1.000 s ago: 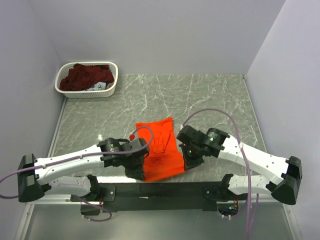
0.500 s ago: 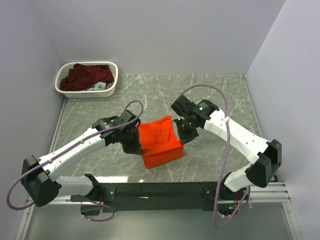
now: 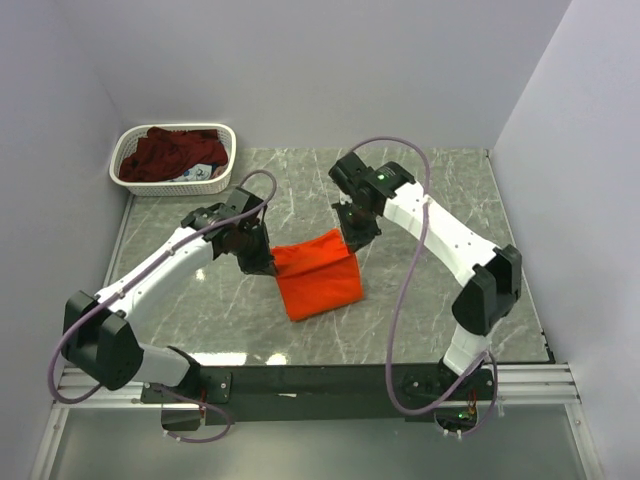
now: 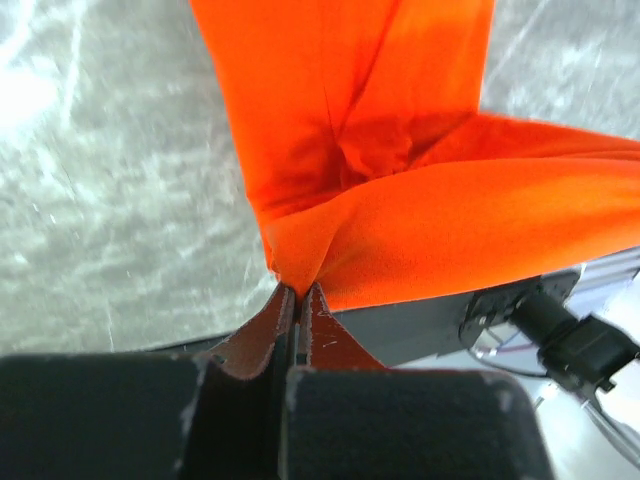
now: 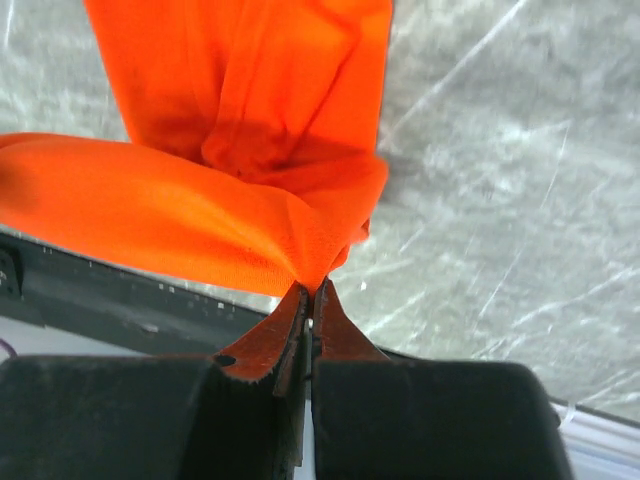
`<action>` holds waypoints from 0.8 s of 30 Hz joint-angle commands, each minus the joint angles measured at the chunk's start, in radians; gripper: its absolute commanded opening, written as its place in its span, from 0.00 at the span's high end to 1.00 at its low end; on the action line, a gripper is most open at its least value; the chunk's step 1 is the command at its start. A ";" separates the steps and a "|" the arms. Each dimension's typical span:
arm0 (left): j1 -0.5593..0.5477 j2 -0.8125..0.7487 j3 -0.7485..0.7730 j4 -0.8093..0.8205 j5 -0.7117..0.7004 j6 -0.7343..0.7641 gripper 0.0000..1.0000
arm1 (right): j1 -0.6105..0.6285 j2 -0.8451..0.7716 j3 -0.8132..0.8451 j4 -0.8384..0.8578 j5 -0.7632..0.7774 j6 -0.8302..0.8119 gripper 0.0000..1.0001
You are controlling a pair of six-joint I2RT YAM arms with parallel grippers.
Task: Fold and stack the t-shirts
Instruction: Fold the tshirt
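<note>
Orange tee (image 3: pixel 318 280), hauled further back across the table (image 3: pixel 430 190) than a second ago. Sits mid-table now, doubled over, far edge lifted and pulled taut. Clamped tight on its two top corners: left gripper (image 4: pixel 298 292) one side, right gripper (image 5: pixel 311 290) the other.

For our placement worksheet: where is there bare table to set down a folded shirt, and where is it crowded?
Bare: the table by the right wall, and the near strip before the orange t-shirt. Crowded: the centre, where the left gripper and right gripper pinch it, and around the basket.
</note>
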 commanded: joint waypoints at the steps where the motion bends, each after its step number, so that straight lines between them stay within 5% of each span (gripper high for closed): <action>1: 0.048 0.031 0.030 0.026 -0.017 0.072 0.99 | -0.041 0.056 0.100 -0.024 0.029 -0.061 1.00; 8: 0.151 0.137 0.024 0.129 0.001 0.118 0.99 | -0.089 0.184 0.188 0.009 0.012 -0.075 1.00; 20: 0.171 0.374 0.121 0.252 -0.132 0.192 0.99 | -0.146 0.347 0.201 0.144 -0.034 -0.061 1.00; 24: 0.174 0.398 0.111 0.262 -0.153 0.180 0.92 | -0.155 0.352 0.180 0.192 -0.028 -0.055 0.86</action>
